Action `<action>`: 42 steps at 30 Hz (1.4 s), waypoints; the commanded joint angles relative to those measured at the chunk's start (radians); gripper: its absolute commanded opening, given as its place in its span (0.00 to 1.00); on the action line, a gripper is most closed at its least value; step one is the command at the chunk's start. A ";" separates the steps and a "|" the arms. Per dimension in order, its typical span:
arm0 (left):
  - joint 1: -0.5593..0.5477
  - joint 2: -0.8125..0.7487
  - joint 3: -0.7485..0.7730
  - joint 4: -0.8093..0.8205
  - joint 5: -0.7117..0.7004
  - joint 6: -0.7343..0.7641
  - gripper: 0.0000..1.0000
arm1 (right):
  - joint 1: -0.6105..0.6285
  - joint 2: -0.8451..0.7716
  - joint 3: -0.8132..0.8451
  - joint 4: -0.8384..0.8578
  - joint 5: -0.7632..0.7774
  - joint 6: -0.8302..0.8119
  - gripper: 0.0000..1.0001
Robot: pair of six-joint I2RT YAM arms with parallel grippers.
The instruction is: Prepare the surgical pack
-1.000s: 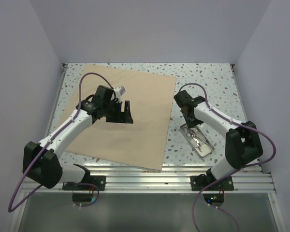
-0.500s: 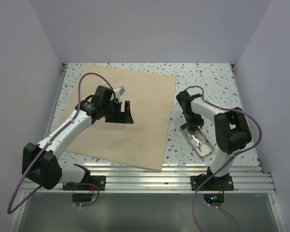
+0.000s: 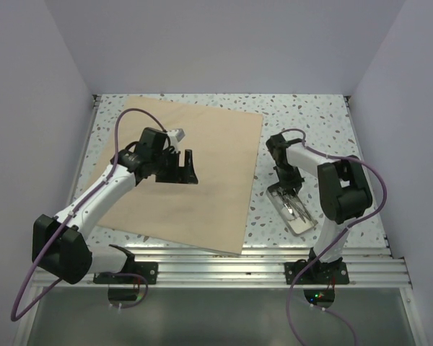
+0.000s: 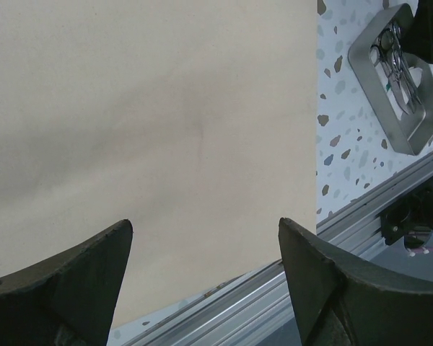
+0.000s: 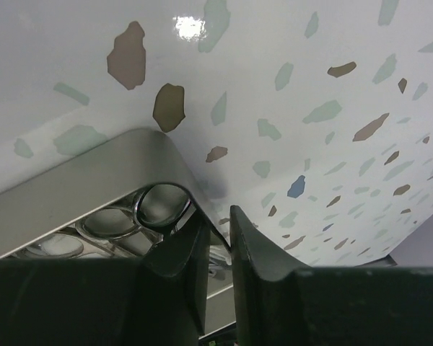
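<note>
The surgical pack's wrap (image 3: 209,198) lies flat as a wide beige sheet on the left half of the speckled table, and it fills most of the left wrist view (image 4: 166,130). My left gripper (image 3: 193,169) hovers over the sheet's middle, open, with nothing between its fingers (image 4: 202,223). My right gripper (image 3: 283,184) is down at the far end of the small metal tray (image 3: 307,225). Its jaws (image 5: 218,216) are drawn close together, one finger inside and one outside the tray's rim (image 5: 94,173). Ring handles of steel instruments (image 5: 161,204) lie in the tray beside the inner finger.
The tray (image 4: 418,137) with its instruments (image 4: 397,61) sits right of the sheet's right edge. An aluminium rail (image 3: 216,267) runs along the table's near edge. Grey walls close in the left, back and right sides.
The right arm has swung its elbow in and lowered its gripper onto the tray's far end, narrowing its jaws over the rim. The left gripper has stayed over the sheet.
</note>
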 commanded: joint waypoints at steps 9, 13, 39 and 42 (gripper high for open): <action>0.012 0.008 0.011 0.008 0.008 0.018 0.86 | -0.003 -0.035 0.032 -0.031 -0.046 0.009 0.00; 0.012 0.016 0.013 0.008 0.008 0.018 0.86 | -0.005 -0.044 0.079 -0.075 -0.046 0.004 0.00; 0.046 0.010 0.074 -0.044 -0.114 0.006 0.91 | -0.008 -0.063 0.280 -0.140 -0.452 0.253 0.00; 0.047 0.004 0.103 -0.056 -0.150 0.009 0.93 | -0.005 -0.056 0.286 -0.086 -0.471 0.369 0.00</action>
